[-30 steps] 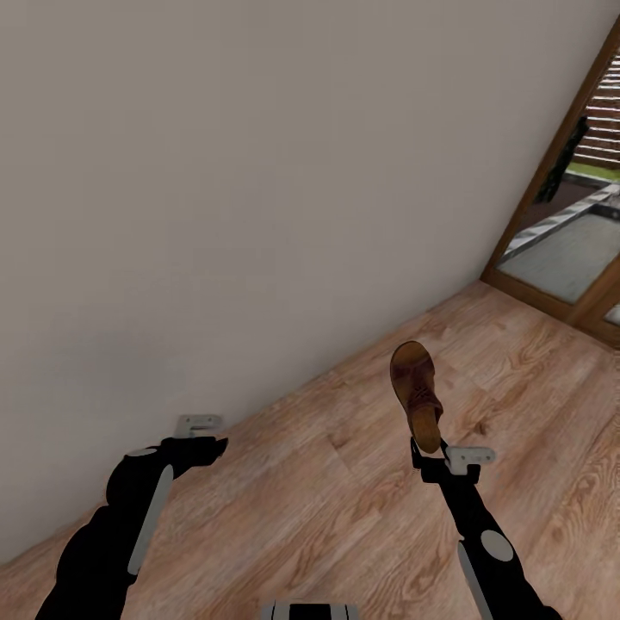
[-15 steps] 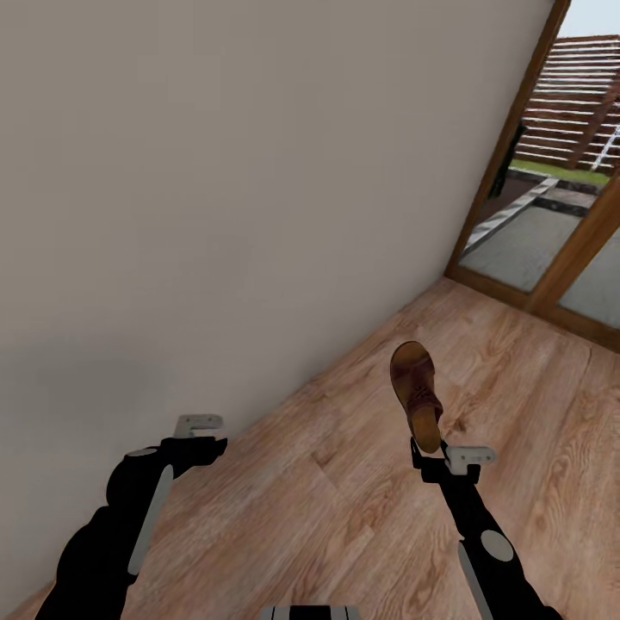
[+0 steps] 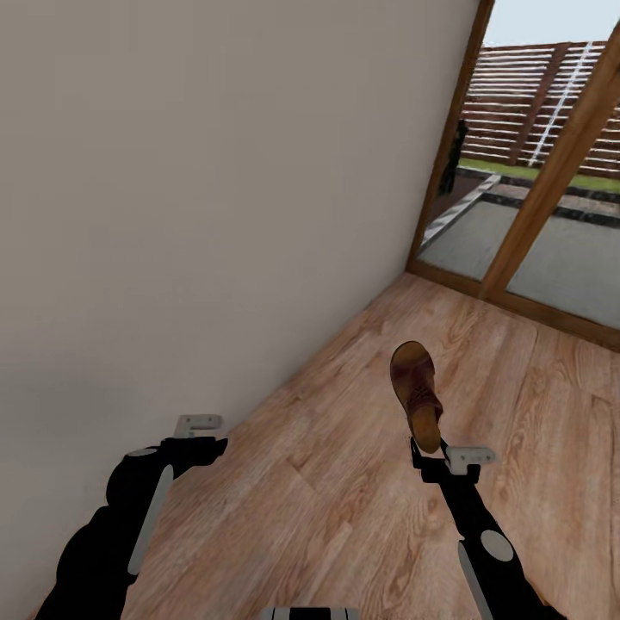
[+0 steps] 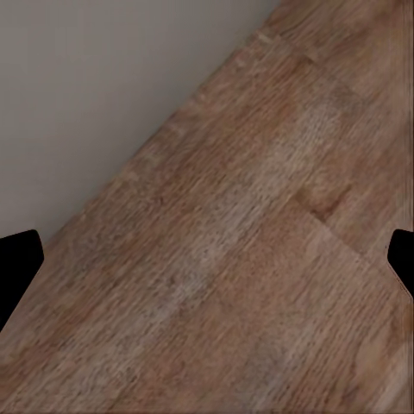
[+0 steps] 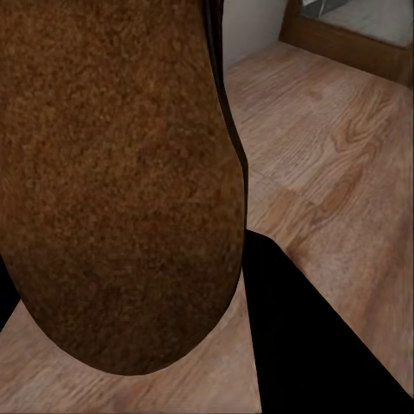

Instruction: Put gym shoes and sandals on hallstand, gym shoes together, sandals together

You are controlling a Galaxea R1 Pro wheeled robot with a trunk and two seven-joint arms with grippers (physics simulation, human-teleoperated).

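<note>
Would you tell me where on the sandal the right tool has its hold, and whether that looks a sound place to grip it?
The right tool grips the sandal at its heel end, from below, so the sandal stands upright with the toe up. The narrow heel fits between the fingers, but the long body sits above the grip, so it may tip; gripping nearer the middle strap would probably steady it.

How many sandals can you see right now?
1. A brown sandal is held up off the wood floor in the right tool. Its pair is out of frame, so more may exist.

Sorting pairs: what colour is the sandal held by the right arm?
Dark reddish-brown sandal, with a tan inner edge near the heel; clearest in the head view.
</note>
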